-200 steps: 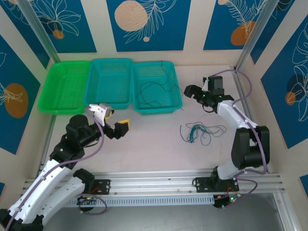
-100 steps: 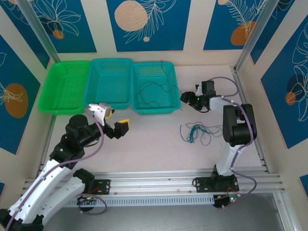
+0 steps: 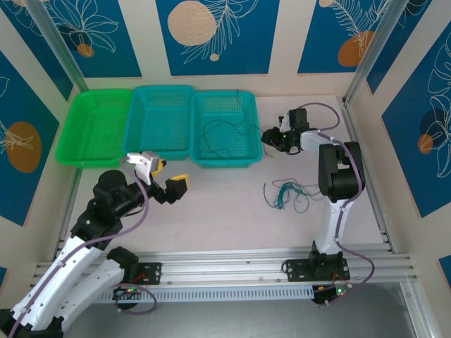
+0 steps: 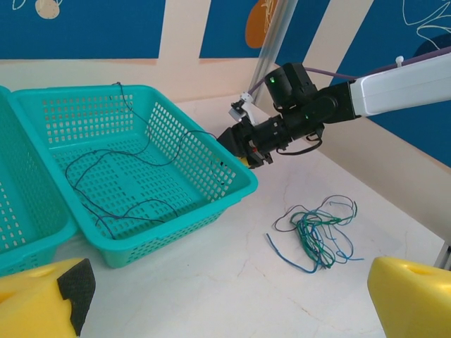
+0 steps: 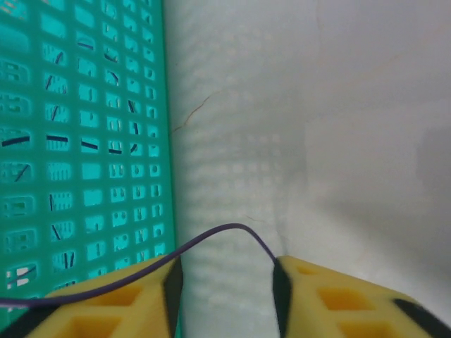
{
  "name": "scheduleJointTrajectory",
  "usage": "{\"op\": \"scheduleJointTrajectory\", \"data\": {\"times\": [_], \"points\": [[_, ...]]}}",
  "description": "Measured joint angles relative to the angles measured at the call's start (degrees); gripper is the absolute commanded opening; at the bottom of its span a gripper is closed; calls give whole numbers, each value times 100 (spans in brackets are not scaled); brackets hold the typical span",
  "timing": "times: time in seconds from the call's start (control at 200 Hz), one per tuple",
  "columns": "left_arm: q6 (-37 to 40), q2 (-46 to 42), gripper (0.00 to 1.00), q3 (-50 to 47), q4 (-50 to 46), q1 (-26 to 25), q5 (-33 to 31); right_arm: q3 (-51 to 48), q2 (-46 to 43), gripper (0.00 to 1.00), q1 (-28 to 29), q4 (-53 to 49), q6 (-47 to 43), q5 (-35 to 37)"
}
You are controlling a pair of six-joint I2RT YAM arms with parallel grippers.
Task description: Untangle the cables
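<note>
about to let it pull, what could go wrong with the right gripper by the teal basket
The dark cable only arcs across the right gripper's tips, so closing may miss it. It runs back toward the teal basket, where it could snag on the mesh when pulled.

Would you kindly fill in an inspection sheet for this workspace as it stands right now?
Surface: pale table, matte finish.
Job's things: tangled bundle of green, blue and black cables lies on the table; a dark cable loops inside the right teal basket.
Clutter: nothing seen.
Claws: left claw wide open, in front of the baskets; right claw beside the right teal basket's outer wall, fingers apart, a thin strand arching across them.
Cables: lilac arm cables run along both arms.
Surroundings: green basket and middle teal basket in the same row; blue leaf-pattern wall panels; metal rail at the near edge.
</note>
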Motion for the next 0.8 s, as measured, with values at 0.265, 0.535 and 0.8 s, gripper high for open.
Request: {"op": "scheduleJointTrajectory", "data": {"times": [0.265, 0.535, 0.8], "points": [[-31, 2, 100, -94, 44, 0, 0, 308, 68, 7, 66, -229, -422, 129], [-28, -26, 100, -98, 46, 0, -2, 42, -28, 1, 166, 166, -680, 691], [-28, -37, 100, -129, 83, 0, -4, -1478, -1189, 16, 332, 1132, -579, 1257]]}}
